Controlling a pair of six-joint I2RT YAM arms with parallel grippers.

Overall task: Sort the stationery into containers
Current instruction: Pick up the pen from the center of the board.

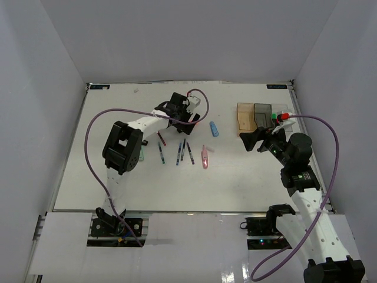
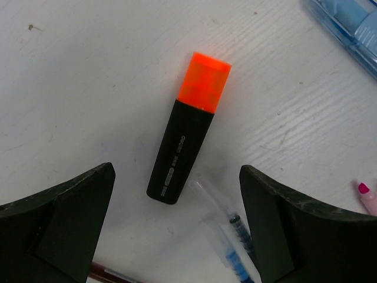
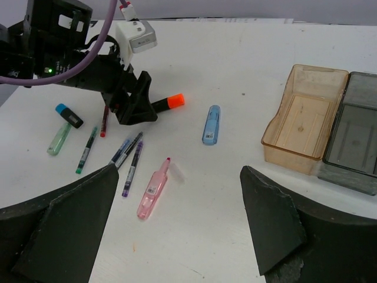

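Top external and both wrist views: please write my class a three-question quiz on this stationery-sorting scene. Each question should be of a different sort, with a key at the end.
1. True or false: the left gripper is shut on the orange-capped highlighter.
2. Pick one: what colour is the marker lying nearest the amber bin? A pink, B blue, C mint.
3. Fill the gap: in the right wrist view, the amber bin holds ___ stationery.

Key: 1 false, as it is open and the highlighter lies on the table; 2 B; 3 no.
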